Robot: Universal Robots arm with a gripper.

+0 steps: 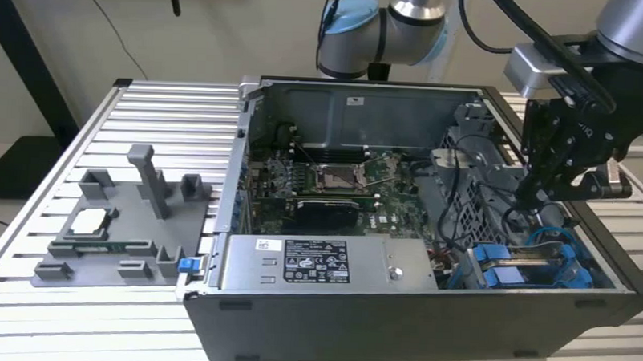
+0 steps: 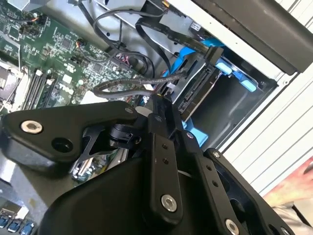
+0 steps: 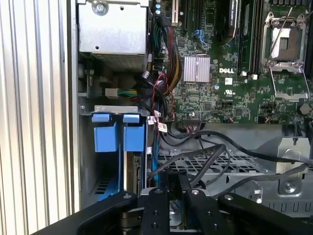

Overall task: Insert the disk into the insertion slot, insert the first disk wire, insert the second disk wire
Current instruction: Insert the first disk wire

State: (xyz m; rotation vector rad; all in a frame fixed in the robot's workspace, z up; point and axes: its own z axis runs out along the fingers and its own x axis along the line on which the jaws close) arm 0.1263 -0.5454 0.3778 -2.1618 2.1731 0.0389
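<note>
While clenched on a black wire (image 2: 122, 84), with the pincer (image 2: 164, 100) just beside the disk (image 2: 198, 90) seated in the insertion slot (image 3: 128, 108), line its end up squarely, press gently, avoid snagging neighbouring cables (image 2: 117, 29).

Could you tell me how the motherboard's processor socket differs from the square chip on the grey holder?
The socket sits inside the case on the green motherboard; the chip lies outside on the grey holder. The socket is ringed by a metal frame; the chip is a plain pale slab. Both are square.
</note>
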